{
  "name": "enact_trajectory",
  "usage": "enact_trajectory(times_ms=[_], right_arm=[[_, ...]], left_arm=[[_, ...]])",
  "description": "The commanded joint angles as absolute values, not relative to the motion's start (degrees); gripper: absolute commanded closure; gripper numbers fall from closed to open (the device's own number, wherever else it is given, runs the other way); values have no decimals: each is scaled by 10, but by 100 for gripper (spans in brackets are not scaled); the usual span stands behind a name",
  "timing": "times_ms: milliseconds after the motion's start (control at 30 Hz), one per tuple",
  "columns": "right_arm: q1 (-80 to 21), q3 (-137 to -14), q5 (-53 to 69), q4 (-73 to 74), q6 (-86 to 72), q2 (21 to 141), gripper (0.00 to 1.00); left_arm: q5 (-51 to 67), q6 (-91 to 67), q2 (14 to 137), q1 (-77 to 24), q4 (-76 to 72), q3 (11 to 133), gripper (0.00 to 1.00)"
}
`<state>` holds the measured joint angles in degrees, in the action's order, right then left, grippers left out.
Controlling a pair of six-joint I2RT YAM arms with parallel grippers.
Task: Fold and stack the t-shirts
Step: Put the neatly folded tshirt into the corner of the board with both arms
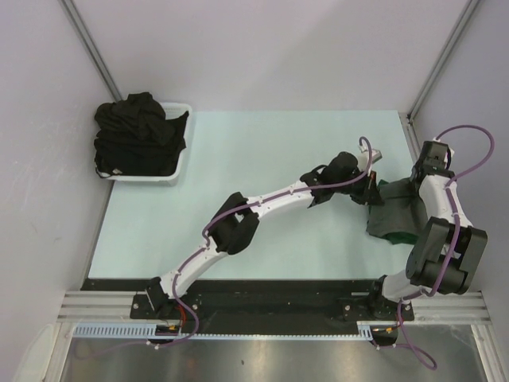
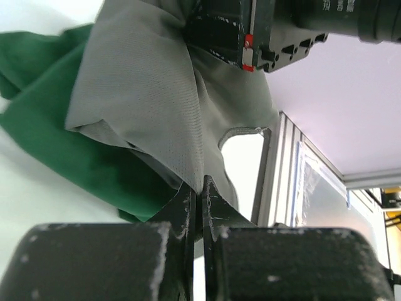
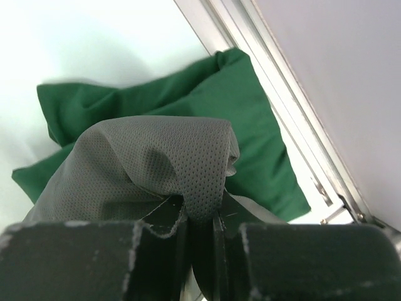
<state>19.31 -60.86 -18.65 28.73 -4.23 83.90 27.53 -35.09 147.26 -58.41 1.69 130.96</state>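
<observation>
A charcoal grey t-shirt (image 1: 395, 205) hangs between my two grippers above the table's right side. My left gripper (image 1: 373, 183) is shut on one edge of it, with the fabric pinched between the fingertips (image 2: 200, 188). My right gripper (image 1: 414, 181) is shut on another fold of the same shirt (image 3: 210, 210). Under the grey t-shirt (image 2: 144, 88) a dark green t-shirt (image 1: 398, 237) lies folded on the table, also seen in the left wrist view (image 2: 56, 150) and the right wrist view (image 3: 188, 100). Several black t-shirts (image 1: 135, 127) are heaped in the basket.
A white plastic basket (image 1: 176, 163) stands at the table's back left corner. The pale table (image 1: 262, 159) ends at a metal frame rail (image 3: 294, 138) close to the right of the shirts. My right gripper's body (image 2: 250, 31) hangs just beyond the left one.
</observation>
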Motion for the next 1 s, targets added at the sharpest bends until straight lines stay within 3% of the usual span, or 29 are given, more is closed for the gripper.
enact_trajectory(times_ms=[0, 333, 967], right_arm=[[257, -661, -348, 74, -16, 860, 100], [270, -737, -406, 70, -1, 913, 100], [296, -673, -376, 55, -12, 900, 100]], left_arm=[[342, -367, 1445, -553, 27, 1328, 100], [366, -425, 1464, -537, -43, 1323, 100], [384, -447, 1473, -552, -71, 1299, 100]])
